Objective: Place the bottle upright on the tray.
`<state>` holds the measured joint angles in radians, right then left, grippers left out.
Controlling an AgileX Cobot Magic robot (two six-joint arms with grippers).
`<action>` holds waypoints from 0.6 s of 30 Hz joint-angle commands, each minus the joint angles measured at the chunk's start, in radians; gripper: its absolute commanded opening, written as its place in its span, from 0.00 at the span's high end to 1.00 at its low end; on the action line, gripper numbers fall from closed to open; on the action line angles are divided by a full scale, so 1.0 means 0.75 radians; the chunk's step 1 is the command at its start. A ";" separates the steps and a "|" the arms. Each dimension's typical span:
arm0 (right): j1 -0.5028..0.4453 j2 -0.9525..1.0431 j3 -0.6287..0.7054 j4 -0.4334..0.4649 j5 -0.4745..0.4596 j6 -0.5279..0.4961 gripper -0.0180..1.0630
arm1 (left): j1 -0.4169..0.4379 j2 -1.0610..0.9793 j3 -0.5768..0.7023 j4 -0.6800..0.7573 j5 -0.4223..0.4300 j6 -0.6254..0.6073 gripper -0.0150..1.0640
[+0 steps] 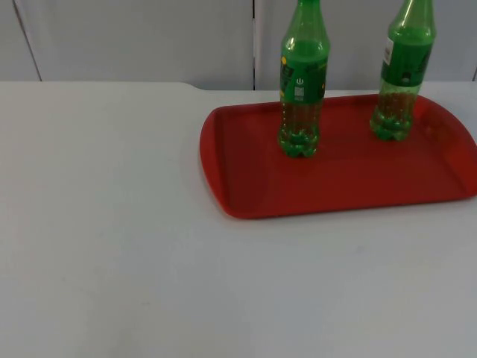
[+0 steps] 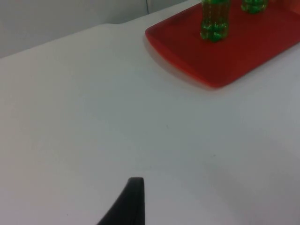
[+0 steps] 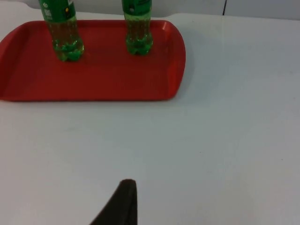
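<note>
On the red tray [image 1: 343,190], 2 green bottles [image 1: 302,82] stand upright.

Both bottles [image 1: 302,82] [image 1: 402,71] lose their caps (top view); the tray [image 1: 246,198] runs off right.

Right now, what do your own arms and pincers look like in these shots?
Just one fingertip of each: the left pincer and the right pincer each show a black, matte finger that tapers to a blunt rounded tip, with no markings visible.
</note>
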<state>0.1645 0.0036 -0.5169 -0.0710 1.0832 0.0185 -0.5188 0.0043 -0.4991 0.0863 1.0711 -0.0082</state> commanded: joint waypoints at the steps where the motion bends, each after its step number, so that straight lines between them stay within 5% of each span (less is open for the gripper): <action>1: -0.001 -0.005 0.003 0.004 -0.005 -0.013 0.01 | -0.004 -0.006 0.006 -0.011 0.004 -0.001 0.01; 18: -0.001 -0.005 0.003 0.004 -0.005 -0.013 0.01 | -0.004 -0.006 0.006 0.011 0.004 -0.004 0.01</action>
<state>0.1645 0.0036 -0.5169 -0.0710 1.0832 0.0153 -0.5188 0.0043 -0.4991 0.0863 1.0711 -0.0082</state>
